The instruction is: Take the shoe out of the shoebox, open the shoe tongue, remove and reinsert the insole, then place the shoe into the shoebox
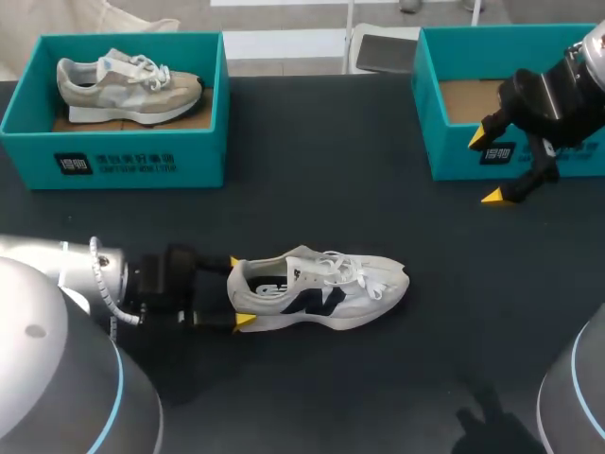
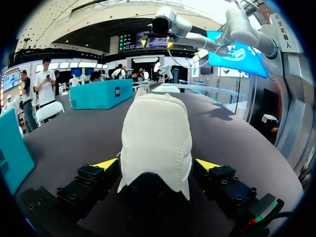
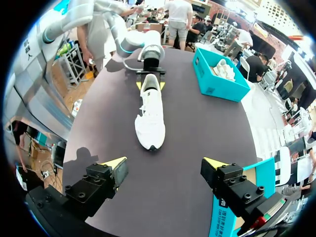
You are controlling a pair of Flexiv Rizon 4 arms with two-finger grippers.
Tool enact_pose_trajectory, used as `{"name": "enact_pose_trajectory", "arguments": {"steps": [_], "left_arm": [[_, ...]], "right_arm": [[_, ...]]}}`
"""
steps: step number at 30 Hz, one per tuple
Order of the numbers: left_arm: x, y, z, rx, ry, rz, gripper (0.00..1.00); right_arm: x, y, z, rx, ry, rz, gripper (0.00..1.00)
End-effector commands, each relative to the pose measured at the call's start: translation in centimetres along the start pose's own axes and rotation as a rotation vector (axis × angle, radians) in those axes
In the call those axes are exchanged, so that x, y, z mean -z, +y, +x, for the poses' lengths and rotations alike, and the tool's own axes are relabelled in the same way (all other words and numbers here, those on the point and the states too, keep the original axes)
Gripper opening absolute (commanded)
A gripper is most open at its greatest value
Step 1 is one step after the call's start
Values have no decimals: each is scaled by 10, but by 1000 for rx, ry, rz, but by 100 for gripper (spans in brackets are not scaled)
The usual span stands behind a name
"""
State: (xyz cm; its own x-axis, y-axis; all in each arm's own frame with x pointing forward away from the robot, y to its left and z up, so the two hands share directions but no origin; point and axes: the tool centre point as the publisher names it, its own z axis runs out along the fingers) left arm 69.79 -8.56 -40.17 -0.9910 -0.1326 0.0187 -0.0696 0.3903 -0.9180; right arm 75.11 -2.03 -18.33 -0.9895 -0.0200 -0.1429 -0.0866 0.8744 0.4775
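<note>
**White sneaker** (image 1: pixel 321 288): it is sitting on its sole in the middle of the black table (image 1: pixel 312 397), out of any box. The toe is pointing toward your right side and the laces are looping over the tongue.

**Left gripper** (image 1: pixel 239 291): you are clasping the sneaker's heel, with one yellow-tipped finger against each side.

**Right gripper** (image 1: pixel 487 167): it is hanging spread and empty over the front wall of the right teal shoebox (image 1: pixel 449 156), which is showing only its cardboard floor.

**Left teal shoebox** (image 1: pixel 123 161): it is holding a beige sneaker (image 1: pixel 128 85), which is probably not part of this job.

**Step in hand**: taking the shoe out looks finished, so you are coming to the tongue.

**Next move**: while the left gripper is steadying the heel, the right needs to cross to the laces, come down from above, and pinch the tongue's upper edge. It then draws the tongue toward the toe — gently, as the laces may be resisting. The insole is already showing.
</note>
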Motion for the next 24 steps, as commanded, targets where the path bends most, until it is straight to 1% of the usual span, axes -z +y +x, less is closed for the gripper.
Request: {"name": "enact_pose_trajectory", "arguments": {"steps": [1,8,14,15,16,18,23,24], "left_arm": [[-9,2,-3,0,16,-7,100],[-23,10,-4,-4,32,-24,100],[-25,14,-7,7,38,-30,100],[-26,14,-7,8,39,-30,77],[-26,14,-7,9,39,-30,34],[-25,14,-7,12,45,-29,0],[-24,14,-5,28,70,-37,0],[-24,13,-5,35,71,-28,0]], "right_arm": [[-1,0,0,0,0,2,100],[-1,0,0,0,0,2,100],[-1,0,0,0,0,2,100],[-1,0,0,0,0,2,100],[-1,0,0,0,0,2,100],[-1,0,0,0,0,2,100],[-1,0,0,0,0,2,100],[-1,0,0,0,0,2,100]]}}
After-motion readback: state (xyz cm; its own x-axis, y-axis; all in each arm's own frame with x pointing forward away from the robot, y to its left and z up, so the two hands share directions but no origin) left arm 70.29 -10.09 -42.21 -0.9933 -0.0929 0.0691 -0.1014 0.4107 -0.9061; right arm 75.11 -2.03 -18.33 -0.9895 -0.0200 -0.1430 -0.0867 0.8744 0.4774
